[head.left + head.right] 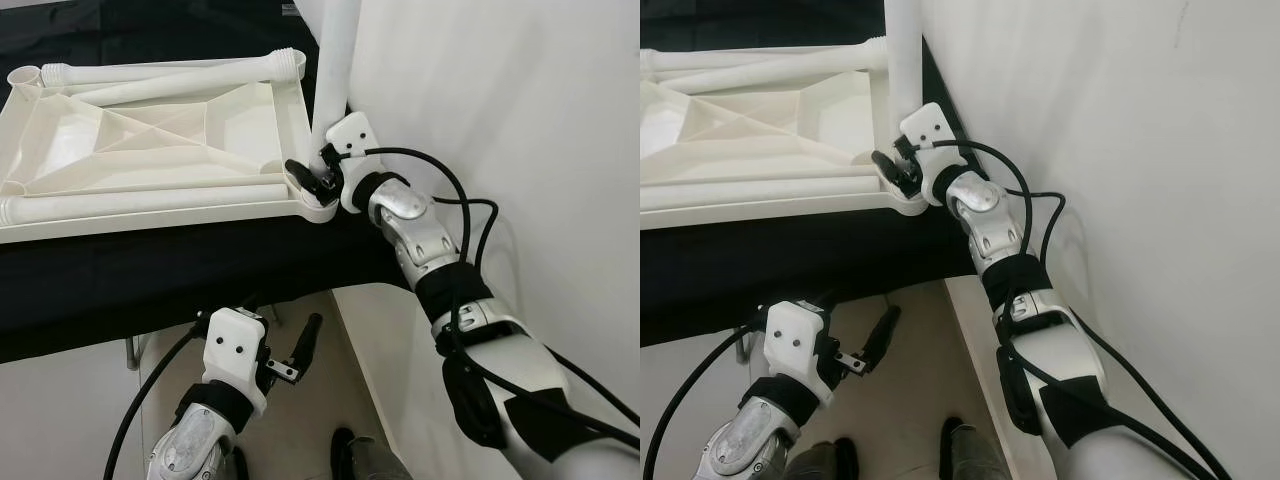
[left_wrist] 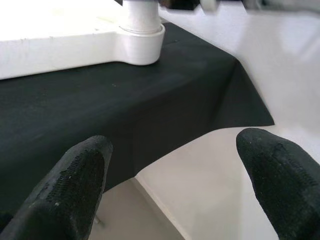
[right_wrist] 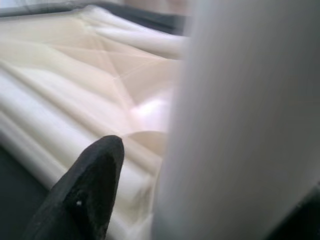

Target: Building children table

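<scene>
The white plastic table top (image 1: 150,218) lies upside down on a black-covered surface (image 1: 150,270). One white table leg (image 1: 335,70) stands upright in the near right corner socket (image 2: 142,40). My right gripper (image 1: 318,172) is open around this leg just above the socket; in the right wrist view the leg (image 3: 245,120) sits against one black finger (image 3: 85,190). Three more legs lie on the top, two along the far edge (image 1: 170,70) and one along the near edge (image 1: 140,200). My left gripper (image 1: 288,345) hangs open below the surface's front edge, holding nothing.
A white wall (image 1: 520,100) rises close on the right, right behind the upright leg. The black cloth's corner (image 2: 240,95) drops off near the socket. Pale floor (image 1: 330,400) and my feet (image 1: 350,450) lie below.
</scene>
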You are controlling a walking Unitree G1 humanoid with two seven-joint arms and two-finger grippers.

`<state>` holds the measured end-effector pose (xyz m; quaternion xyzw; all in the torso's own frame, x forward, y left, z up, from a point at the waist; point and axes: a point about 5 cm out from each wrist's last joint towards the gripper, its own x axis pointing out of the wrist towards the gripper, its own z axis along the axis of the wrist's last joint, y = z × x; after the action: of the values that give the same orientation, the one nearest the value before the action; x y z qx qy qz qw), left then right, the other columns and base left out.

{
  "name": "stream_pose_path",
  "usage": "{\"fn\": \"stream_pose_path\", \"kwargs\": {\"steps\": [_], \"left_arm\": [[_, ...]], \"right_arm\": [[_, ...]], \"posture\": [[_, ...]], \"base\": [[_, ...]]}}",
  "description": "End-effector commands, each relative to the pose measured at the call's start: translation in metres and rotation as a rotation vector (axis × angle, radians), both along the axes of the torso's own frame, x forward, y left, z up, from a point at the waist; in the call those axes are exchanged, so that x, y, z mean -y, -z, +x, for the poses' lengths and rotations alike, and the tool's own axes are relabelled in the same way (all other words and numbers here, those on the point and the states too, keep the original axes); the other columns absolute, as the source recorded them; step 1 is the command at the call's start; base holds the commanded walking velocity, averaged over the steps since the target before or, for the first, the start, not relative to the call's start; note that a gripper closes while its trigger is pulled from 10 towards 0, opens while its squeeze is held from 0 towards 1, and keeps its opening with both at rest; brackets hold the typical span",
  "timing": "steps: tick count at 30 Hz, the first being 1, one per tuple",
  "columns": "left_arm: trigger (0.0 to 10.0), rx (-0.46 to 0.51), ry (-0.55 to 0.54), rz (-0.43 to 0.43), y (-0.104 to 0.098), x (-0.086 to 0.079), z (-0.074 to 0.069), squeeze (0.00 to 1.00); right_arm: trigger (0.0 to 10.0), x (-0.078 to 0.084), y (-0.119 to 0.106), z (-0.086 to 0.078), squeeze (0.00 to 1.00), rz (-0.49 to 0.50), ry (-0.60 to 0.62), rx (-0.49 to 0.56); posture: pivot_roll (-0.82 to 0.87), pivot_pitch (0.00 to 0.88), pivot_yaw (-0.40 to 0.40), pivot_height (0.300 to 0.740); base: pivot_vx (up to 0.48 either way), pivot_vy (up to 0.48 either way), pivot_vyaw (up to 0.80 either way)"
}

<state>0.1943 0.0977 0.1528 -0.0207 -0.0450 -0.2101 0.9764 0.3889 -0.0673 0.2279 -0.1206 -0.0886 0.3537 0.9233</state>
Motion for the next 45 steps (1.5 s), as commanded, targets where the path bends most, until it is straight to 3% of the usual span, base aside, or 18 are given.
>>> {"fn": "stream_pose_path", "kwargs": {"steps": [1,3,4,5,9,13,18,20,22,23,26,30,31,38,41,45], "left_arm": [[10.0,-0.019,0.006,0.005,0.003,0.0,-0.003,0.0],[10.0,-0.019,0.013,0.005,0.003,-0.001,-0.002,0.0],[10.0,-0.019,0.013,0.005,0.003,-0.001,-0.002,0.0],[10.0,-0.018,0.02,0.007,0.003,-0.001,0.0,0.0],[10.0,-0.018,0.024,0.008,0.003,-0.002,0.0,0.0],[10.0,-0.02,0.03,0.007,0.003,-0.003,0.001,0.0],[10.0,-0.02,0.03,0.008,0.004,-0.004,0.002,0.0],[10.0,-0.022,0.017,0.006,0.004,-0.006,0.003,0.0],[10.0,-0.027,-0.03,0.01,0.006,-0.012,0.008,0.0],[10.0,-0.027,-0.03,0.01,0.006,-0.012,0.008,0.0],[10.0,-0.025,-0.12,0.04,0.007,-0.026,0.019,0.0],[10.0,-0.023,-0.14,0.049,0.007,-0.029,0.022,0.0],[10.0,-0.019,-0.178,0.075,0.008,-0.034,0.028,0.0],[10.0,-0.027,-0.242,0.126,0.012,-0.037,0.037,0.0],[10.0,-0.032,-0.265,0.155,0.015,-0.037,0.042,0.0],[10.0,-0.014,-0.274,0.182,0.015,-0.035,0.042,0.0]], "right_arm": [[10.0,-0.009,0.012,-0.01,0.0,0.004,-0.121,-0.039],[10.0,-0.003,0.034,-0.024,0.0,-0.005,-0.173,-0.088],[10.0,-0.003,0.034,-0.024,0.0,-0.005,-0.173,-0.088],[10.0,0.007,0.049,-0.035,0.0,0.027,-0.172,-0.13],[10.0,0.013,0.053,-0.039,0.0,0.057,-0.157,-0.135],[10.0,0.032,0.057,-0.043,0.0,0.082,-0.099,-0.127],[10.0,0.038,0.065,-0.05,0.0,0.074,-0.088,-0.146],[10.0,0.04,0.071,-0.058,0.0,0.069,-0.094,-0.167],[10.0,0.044,0.082,-0.078,0.0,0.069,-0.123,-0.202],[10.0,0.044,0.082,-0.078,0.0,0.069,-0.123,-0.202],[10.0,0.048,0.083,-0.107,0.0,0.134,-0.174,-0.209],[10.0,0.05,0.084,-0.112,0.0,0.15,-0.179,-0.211],[10.0,0.052,0.084,-0.121,0.0,0.179,-0.19,-0.212],[10.0,0.05,0.082,-0.117,0.0,0.219,-0.128,-0.19],[10.0,0.049,0.08,-0.109,0.0,0.251,-0.056,-0.176],[10.0,0.05,0.082,-0.109,0.0,0.279,-0.046,-0.194]], "posture": [[0.12,0.262,-0.06,0.74],[0.1,0.26,-0.057,0.74],[0.1,0.26,-0.057,0.74],[0.09,0.26,-0.055,0.74],[0.09,0.26,-0.051,0.74],[0.07,0.259,-0.044,0.74],[0.07,0.259,-0.046,0.74],[0.07,0.259,-0.046,0.74],[0.06,0.26,-0.055,0.74],[0.06,0.26,-0.055,0.74],[0.04,0.259,-0.061,0.74],[0.04,0.258,-0.061,0.74],[0.03,0.254,-0.056,0.74],[0.03,0.244,-0.053,0.74],[0.03,0.236,-0.059,0.74],[0.03,0.226,-0.06,0.74]], "base": [[0.0,0.0,0.0],[0.0,0.0,0.0],[0.0,0.0,0.0],[0.0,0.0,0.0],[0.0,0.0,0.0],[0.0,0.0,0.0],[0.0,0.0,0.0],[0.0,0.0,0.0],[0.0,0.0,0.0],[0.0,0.0,0.0],[0.0,0.0,0.0],[0.0,0.0,0.0],[0.0,0.0,0.0],[0.0,0.0,0.0],[0.0,0.48,0.0],[0.0,0.48,0.0]]}}
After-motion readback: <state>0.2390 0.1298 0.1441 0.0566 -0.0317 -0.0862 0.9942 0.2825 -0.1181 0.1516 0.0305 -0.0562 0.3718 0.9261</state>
